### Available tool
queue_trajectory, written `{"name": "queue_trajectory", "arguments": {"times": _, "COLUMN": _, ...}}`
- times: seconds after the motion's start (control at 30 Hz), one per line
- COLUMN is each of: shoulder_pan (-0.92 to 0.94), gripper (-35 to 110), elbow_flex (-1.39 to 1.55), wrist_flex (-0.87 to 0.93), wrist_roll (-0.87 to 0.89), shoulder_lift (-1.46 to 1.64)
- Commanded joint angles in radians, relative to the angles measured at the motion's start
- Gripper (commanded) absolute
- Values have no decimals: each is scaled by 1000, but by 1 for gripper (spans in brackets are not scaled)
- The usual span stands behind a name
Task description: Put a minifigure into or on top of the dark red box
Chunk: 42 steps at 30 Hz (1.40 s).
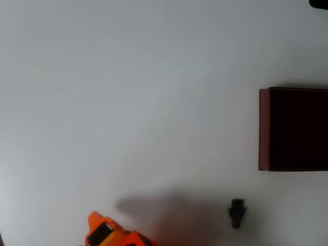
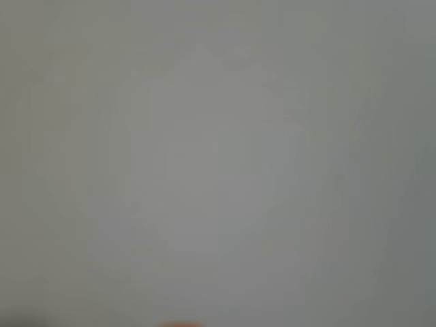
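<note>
In the overhead view the tiny black minifigure (image 1: 237, 212) lies on the white table near the bottom edge, right of centre. The dark red box (image 1: 264, 128), with maroon walls and a near-black inside, stands at the right edge, above and to the right of the figure. The orange end of my arm (image 1: 108, 233) pokes in at the bottom left, far to the left of the figure. Its fingers cannot be made out, so open or shut is unclear. The wrist view is a blurred pale surface with an orange sliver (image 2: 178, 324) at its bottom edge.
The white table (image 1: 128, 102) stretches bare across the left and middle of the overhead view. My arm casts a soft shadow (image 1: 164, 210) between itself and the minifigure. A dark object (image 1: 320, 3) sits at the top right corner.
</note>
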Motion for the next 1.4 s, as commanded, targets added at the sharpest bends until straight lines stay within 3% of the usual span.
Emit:
{"name": "queue_trajectory", "arguments": {"times": 0.0, "shoulder_pan": -5, "gripper": 0, "elbow_flex": 3, "wrist_flex": 3, "wrist_roll": 12, "shoulder_lift": 14}}
{"name": "queue_trajectory", "arguments": {"times": 0.57, "shoulder_pan": 14, "gripper": 0, "elbow_flex": 2, "wrist_flex": 5, "wrist_roll": 40, "shoulder_lift": 14}}
{"name": "queue_trajectory", "arguments": {"times": 0.83, "shoulder_pan": 198, "gripper": 1, "elbow_flex": 11, "wrist_flex": -75, "wrist_roll": 640, "shoulder_lift": 14}}
{"name": "queue_trajectory", "arguments": {"times": 1.0, "shoulder_pan": 436, "gripper": 16, "elbow_flex": -146, "wrist_flex": 132, "wrist_roll": 973, "shoulder_lift": -41}}
{"name": "queue_trajectory", "arguments": {"times": 1.1, "shoulder_pan": 604, "gripper": 21, "elbow_flex": -249, "wrist_flex": 298, "wrist_roll": 1034, "shoulder_lift": -51}}
{"name": "queue_trajectory", "arguments": {"times": 1.37, "shoulder_pan": 879, "gripper": 22, "elbow_flex": -270, "wrist_flex": 196, "wrist_roll": 1178, "shoulder_lift": -318}}
